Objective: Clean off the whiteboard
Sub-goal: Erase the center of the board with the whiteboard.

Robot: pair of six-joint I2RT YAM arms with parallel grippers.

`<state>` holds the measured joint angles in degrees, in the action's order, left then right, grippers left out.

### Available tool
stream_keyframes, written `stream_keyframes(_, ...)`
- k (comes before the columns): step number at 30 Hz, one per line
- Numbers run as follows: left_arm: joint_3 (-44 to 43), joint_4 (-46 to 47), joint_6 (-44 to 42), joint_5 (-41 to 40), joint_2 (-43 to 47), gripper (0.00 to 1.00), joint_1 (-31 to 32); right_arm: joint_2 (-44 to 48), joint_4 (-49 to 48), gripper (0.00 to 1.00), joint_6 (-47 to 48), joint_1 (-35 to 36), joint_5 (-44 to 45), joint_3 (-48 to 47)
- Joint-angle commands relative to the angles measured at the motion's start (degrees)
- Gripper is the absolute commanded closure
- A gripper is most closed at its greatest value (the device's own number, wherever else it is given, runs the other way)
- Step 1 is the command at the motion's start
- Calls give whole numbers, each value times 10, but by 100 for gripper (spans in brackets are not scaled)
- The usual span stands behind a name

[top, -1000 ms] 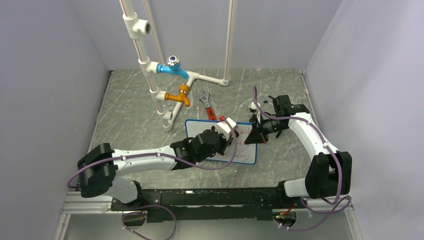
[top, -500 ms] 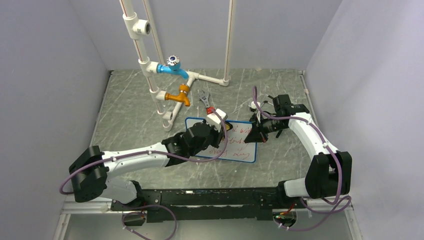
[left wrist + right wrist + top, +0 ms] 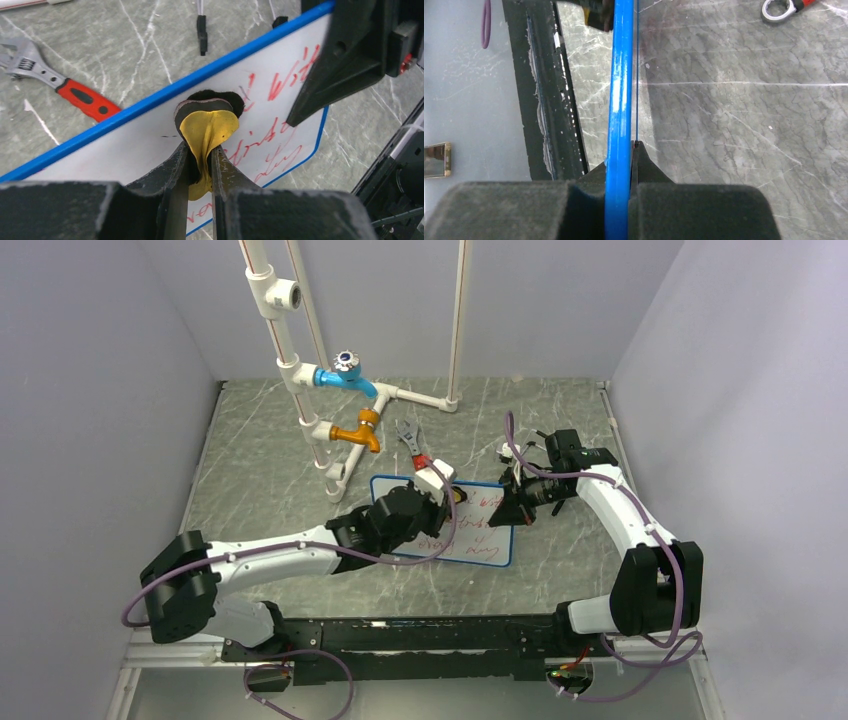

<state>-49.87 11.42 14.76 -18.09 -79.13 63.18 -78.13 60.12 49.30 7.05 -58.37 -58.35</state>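
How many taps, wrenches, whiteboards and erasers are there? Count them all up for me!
taps: 2 (blue tap, orange tap)
wrench: 1
whiteboard: 1
eraser: 1
Total: 5

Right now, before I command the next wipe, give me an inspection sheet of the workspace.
Surface: grey marbled tabletop with pale veins.
Job's things: whiteboard held up off the tabletop. There is red writing on the side toward the right tool, and plain white on the other side of the eraser.
Clutter: red-handled wrench beyond the board; pipe rig with blue and orange taps.
Tools: left tool shut on the eraser, which sits against the board near its far blue frame; right tool shut on the board's frame.
Cables: purple cables run along both arms.
Surroundings: plain walls on three sides; nothing else seen.
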Motion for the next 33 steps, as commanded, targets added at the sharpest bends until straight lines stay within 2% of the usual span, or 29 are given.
stream_keyframes(1,10,-12,2,-57,34,100,-50,4,40,100,27,9,6,2)
stream_keyframes(7,37,39,-26,36,49,100,-43,5,39,100,27,10,6,3)
stream_keyframes(12,39,94,-68,61,30,100,8,3,39,100,27,10,6,2)
stream_keyframes(18,12,82,-66,21,-3,100,15,4,39,100,26,9,7,2)
stream_keyframes(23,21,56,-29,-20,19,100,-21,6,39,100,27,9,7,3)
stream_keyframes(29,41,53,-13,-12,41,100,-37,6,39,100,28,10,6,3)
stream_keyframes(33,33,61,-14,-9,27,100,-16,8,37,100,26,10,7,3)
